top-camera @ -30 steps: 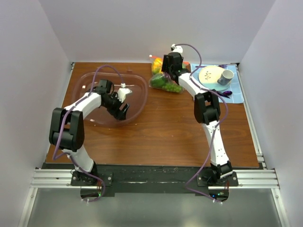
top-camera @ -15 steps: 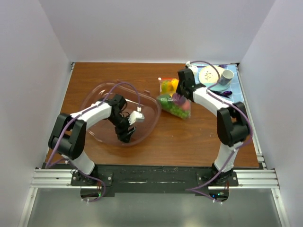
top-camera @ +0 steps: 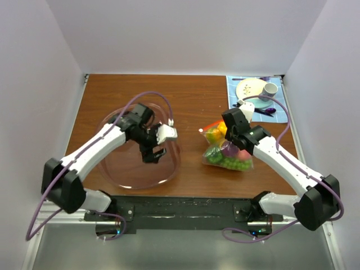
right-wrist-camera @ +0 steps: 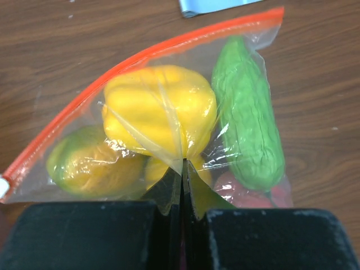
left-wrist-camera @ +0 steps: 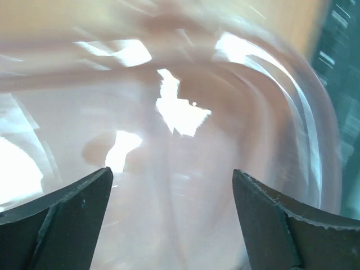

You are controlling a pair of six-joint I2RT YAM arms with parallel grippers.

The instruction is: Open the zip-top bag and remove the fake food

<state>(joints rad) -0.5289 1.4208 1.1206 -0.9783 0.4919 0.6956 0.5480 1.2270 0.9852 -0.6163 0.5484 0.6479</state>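
1. Where the right hand (right-wrist-camera: pixel 183 169) meets the zip-top bag (right-wrist-camera: pixel 169 112), its two fingers are pressed together on a fold of the clear film. They pinch the bag away from its orange-red zip strip (right-wrist-camera: pixel 140 62).
2. Zip-top bag (top-camera: pixel 225 152): lies on the brown worktop (top-camera: pixel 191 101) to the right of the bowl (top-camera: pixel 121 181), near that bowl but apart from its rim. The right hand (top-camera: pixel 229 147) sits on top of the bag.
3. Fake food (top-camera: pixel 230 163): all of it is inside the bag. The right wrist view shows a yellow piece (right-wrist-camera: pixel 160 109), a bumpy green piece (right-wrist-camera: pixel 247 124), a yellow-green piece (right-wrist-camera: pixel 84 163) and a pink-red piece (right-wrist-camera: pixel 247 197) partly hidden by the fingers.
4. Left hand (top-camera: pixel 151 154): held over the inside of the bowl, toward its right side.
5. Left hand, wrist view (left-wrist-camera: pixel 170 171): fingers spread wide with nothing gripped between them. The bowl's clear pinkish wall (left-wrist-camera: pixel 270 84) is blurred behind. Whether the fingertips touch the bowl cannot be told.
6. Blue mat (top-camera: pixel 233 90) with a plate (top-camera: pixel 250 88) and a cup (top-camera: pixel 270 90): beyond and to the right of the bowl, well apart from it.
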